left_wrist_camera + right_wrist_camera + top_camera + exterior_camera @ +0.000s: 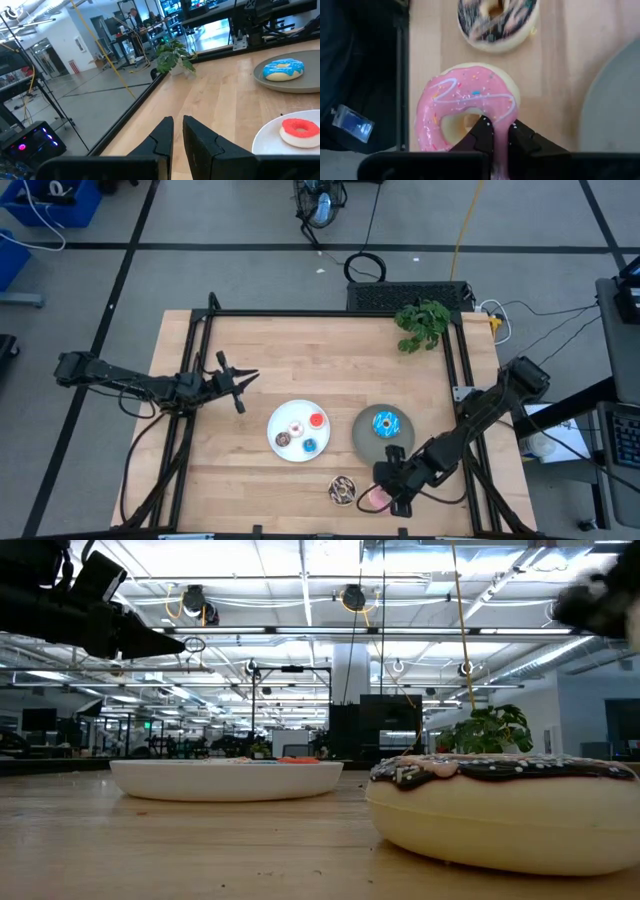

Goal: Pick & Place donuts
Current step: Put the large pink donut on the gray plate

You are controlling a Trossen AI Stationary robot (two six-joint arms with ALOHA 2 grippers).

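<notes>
My right gripper point(387, 492) is at the table's near edge, shut on the pink donut point(455, 95). The chocolate-drizzled donut point(342, 490) lies flat on the wood just left of it. The blue drizzled donut point(387, 423) rests on the grey plate point(365, 438). The tiny red point(317, 421), brown point(283, 440), blue point(309, 445) and pale pink point(297, 428) donuts lie on the white plate point(275, 430). My left gripper point(178, 131) is slightly open, holds nothing and hovers above the table left of the white plate. My right gripper pinches the pink donut's ring point(501, 131) on one side, with one finger point(482, 131) at the hole and the other finger point(522, 137) at the outer rim. It comes from above, pointing down. Whether the donut is off the wood, I cannot tell.
A small green plant point(422, 323) stands at the far right corner. Black frame rails run along the table's left, right and far edges. Bare wood lies between my left gripper and the white plate and across the far half of the table.
</notes>
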